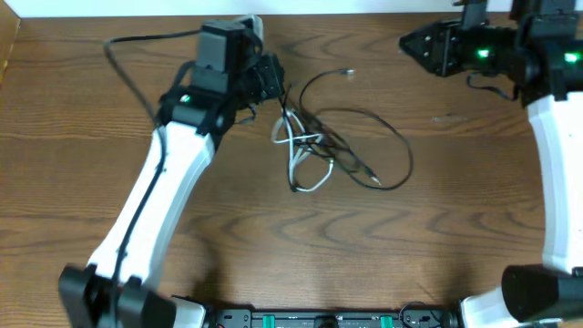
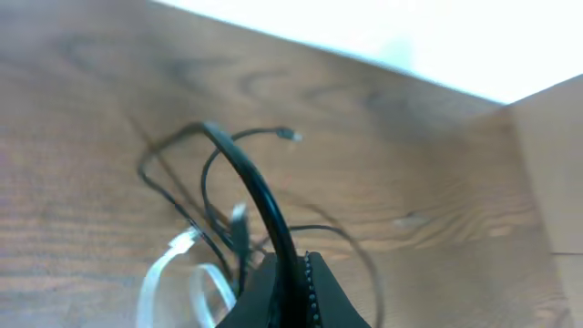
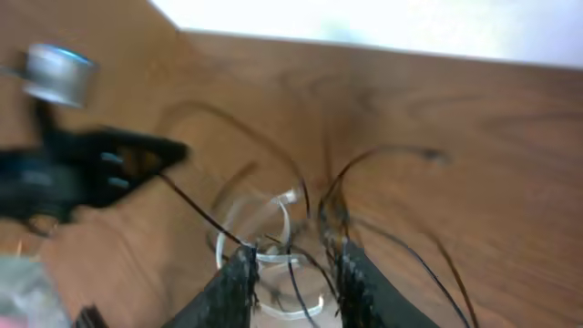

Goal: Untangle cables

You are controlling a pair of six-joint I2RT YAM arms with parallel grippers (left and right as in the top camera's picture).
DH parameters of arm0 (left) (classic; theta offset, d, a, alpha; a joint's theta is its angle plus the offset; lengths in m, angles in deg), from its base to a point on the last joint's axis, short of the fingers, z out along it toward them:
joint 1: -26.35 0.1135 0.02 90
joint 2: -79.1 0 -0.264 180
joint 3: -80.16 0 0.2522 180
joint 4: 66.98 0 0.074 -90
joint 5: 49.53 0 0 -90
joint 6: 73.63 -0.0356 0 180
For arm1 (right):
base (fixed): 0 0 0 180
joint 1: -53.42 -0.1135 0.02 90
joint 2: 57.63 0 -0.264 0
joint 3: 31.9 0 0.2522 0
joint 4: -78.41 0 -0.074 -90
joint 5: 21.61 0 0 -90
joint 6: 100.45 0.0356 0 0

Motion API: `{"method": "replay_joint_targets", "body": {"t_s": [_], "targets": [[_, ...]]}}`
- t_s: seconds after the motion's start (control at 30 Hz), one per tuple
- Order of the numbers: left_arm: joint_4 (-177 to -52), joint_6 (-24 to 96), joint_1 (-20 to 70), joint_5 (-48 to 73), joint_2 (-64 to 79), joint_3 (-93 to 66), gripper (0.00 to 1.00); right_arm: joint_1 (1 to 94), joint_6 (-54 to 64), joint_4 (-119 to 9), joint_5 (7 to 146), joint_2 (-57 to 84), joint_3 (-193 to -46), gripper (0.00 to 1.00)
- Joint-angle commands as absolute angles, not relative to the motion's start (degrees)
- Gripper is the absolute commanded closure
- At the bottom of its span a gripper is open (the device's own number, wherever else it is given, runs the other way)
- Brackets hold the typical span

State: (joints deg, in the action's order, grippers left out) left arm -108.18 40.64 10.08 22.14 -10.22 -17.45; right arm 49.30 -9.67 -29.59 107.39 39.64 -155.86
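Mid-separation: pinching one black cable (image 2: pixel 255 182) in pressed-shut left gripper (image 2: pixel 290 266) just beside tangle (image 1: pixel 314 146) at mid-table (image 1: pixel 437 237), right gripper (image 3: pixel 291 273) spread, well apart; next probably calls for pinning white cable (image 1: pixel 296 162) while drawing black strand clear.

Thin black cables (image 1: pixel 323 144) loop wide (small plug ends showing), tangled over a coiled white cable (image 1: pixel 294 155).

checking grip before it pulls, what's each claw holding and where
Left claw pinches a black cable mid-length, not at a plug. Right claw is open, holding nothing.
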Motion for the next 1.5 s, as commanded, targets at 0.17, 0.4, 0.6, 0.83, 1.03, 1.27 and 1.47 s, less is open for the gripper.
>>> {"method": "replay_joint_targets", "body": {"t_s": [0.17, 0.4, 0.6, 0.83, 1.03, 1.27, 1.47], "targets": [[-109.4, 40.2, 10.2, 21.5, -7.8, -18.2, 0.92, 42.6, -24.5, -28.0, 111.4, 50.0, -155.5, 0.46], [-116.1, 40.2, 11.3, 23.5, -7.8, -18.2, 0.93, 38.0, -26.2, -27.6, 111.5, 58.2, -155.5, 0.46], [-121.0, 40.2, 12.6, 23.4, -7.8, -18.2, 0.93, 33.9, -35.4, -25.8, 113.5, 64.0, -155.5, 0.44], [-121.0, 40.7, 12.6, 23.4, -7.8, -18.2, 0.93, 30.6, -55.0, -19.1, 116.0, 67.6, -155.4, 0.44], [-121.3, 40.6, 12.6, 23.4, -7.8, -18.2, 0.92, 27.8, -63.4, -18.6, 116.0, 73.2, -155.4, 0.48], [-121.5, 40.6, 12.6, 23.4, -7.8, -18.2, 0.93, 25.4, -64.5, -22.3, 116.0, 77.4, -155.4, 0.48], [-121.9, 40.7, 12.6, 23.4, -7.8, -18.2, 0.92, 24.8, -64.0, -25.6, 115.9, 77.4, -155.4, 0.47]]}}
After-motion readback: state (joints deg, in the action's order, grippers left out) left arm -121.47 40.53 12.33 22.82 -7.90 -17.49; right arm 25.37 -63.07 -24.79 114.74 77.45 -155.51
